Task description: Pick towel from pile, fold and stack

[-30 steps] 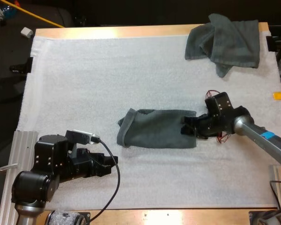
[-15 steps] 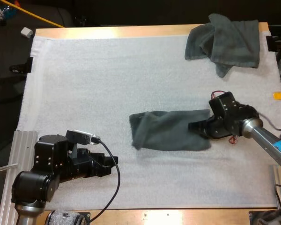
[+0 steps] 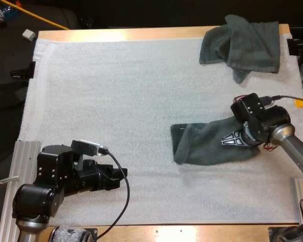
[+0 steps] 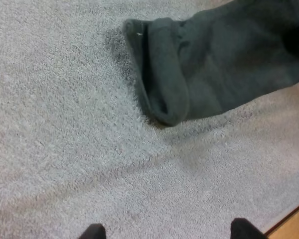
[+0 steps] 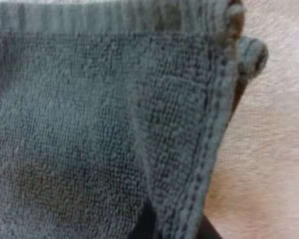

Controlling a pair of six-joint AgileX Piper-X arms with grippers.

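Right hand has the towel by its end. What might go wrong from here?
The right hand grips the towel by one thin edge, so it may slip. Its free end is curled over, which could spoil the fold. The left hand sits open, apart from it, so nothing steadies that end.

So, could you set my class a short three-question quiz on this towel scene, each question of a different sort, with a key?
1. True or false: the left pincer stands open, clear of both towels.
2. Where does the crumpled towel lie in the high view? A: at the far right corner of the mat; B: under the left arm; C: beside the left pincer.
3. Which arm grips the folded towel at one end?

Key: 1 true. 2 A. 3 the right arm, its right pincer shut on the towel's end.
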